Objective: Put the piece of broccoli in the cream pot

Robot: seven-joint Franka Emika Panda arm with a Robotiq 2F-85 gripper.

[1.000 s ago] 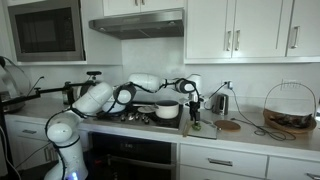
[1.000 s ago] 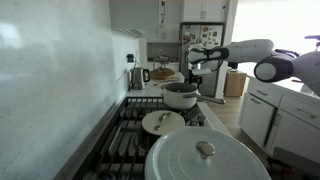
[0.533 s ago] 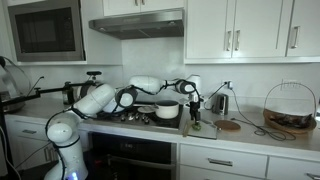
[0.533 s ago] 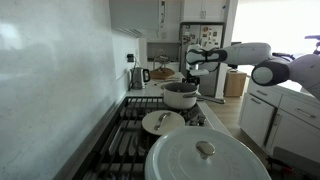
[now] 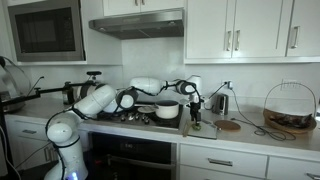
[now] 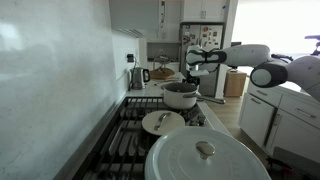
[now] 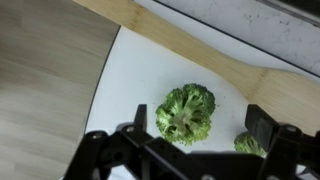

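- My tool is opened wide and holds nothing. In the wrist view its 2 dark fingers show at the left and at the right of the small dark-green lumpy piece of broccoli, and both are apart from it.
- The piece of broccoli lies on a flat white sheet, with its cut stem turned up to the camera.
- A smaller green piece lies on the same white sheet, just beside the right finger, which hides part of it.
- A strip of light wooden board runs along the far edge of the white sheet, and the grey-brown wood-grain floor shows past the sheet at the left.
- In an exterior view my tool points down over the counter, just beside the cream round pot.
- In an exterior view the cream round pot stands open at the far end of the black gas stove, and my tool hangs behind it.
- In one exterior view the piece of broccoli shows as a small green lump under my tool; in the other it is out of sight behind the pot.
- A big round white lid is close to the camera, and a smaller round lid lies on the stove between it and the pot.
- A steel kettle stands near the wall behind the stove.
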